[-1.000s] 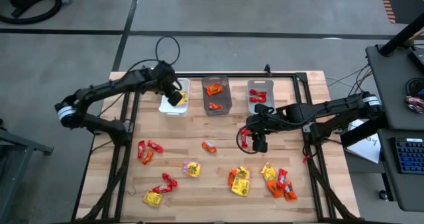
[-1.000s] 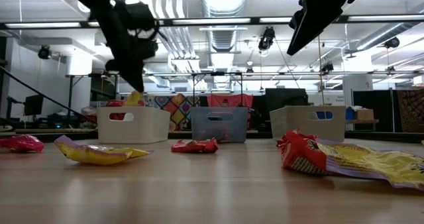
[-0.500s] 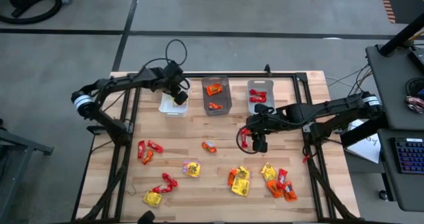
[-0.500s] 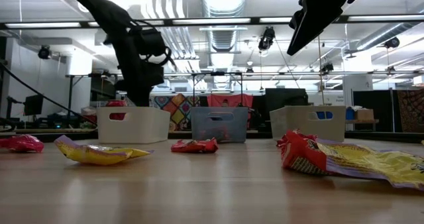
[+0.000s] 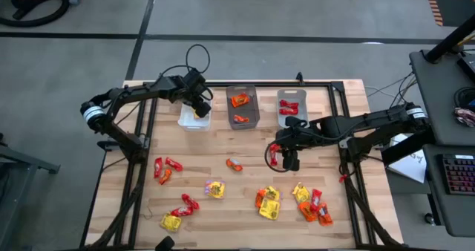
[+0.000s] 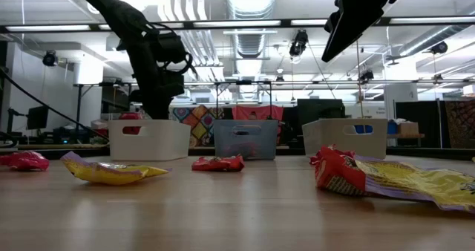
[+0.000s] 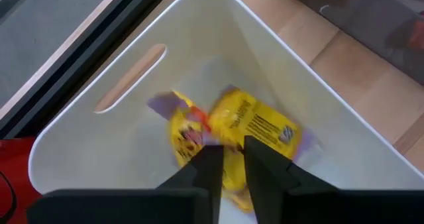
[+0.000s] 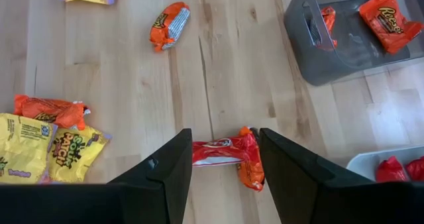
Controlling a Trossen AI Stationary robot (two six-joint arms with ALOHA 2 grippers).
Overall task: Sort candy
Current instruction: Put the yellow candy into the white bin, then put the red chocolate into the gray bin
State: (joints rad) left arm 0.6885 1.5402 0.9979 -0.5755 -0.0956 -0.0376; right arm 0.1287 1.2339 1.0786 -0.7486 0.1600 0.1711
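Along the bench's near edge lie loose candy packets (image 5: 268, 203). Mid-bench, the right gripper (image 5: 286, 157) hangs with jaws partly open over a red packet (image 8: 223, 151), gripping nothing. At the far edge, the left gripper (image 5: 199, 105) sits in the white bin (image 7: 199, 25), jaws parted slightly above a yellow packet (image 7: 255, 128).

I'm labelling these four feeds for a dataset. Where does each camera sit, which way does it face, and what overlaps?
High view: overhead, facing straight down on the table; both arms show.
Low view: at tabletop height, facing level across to three bins and the room; arms enter from above.
Left wrist view: above the white bin, looking in at yellow candy; own fingers show.
Right wrist view: above the table, looking at a red candy between its fingers.
Shared: the grey bin appears in the high, low and right wrist views.
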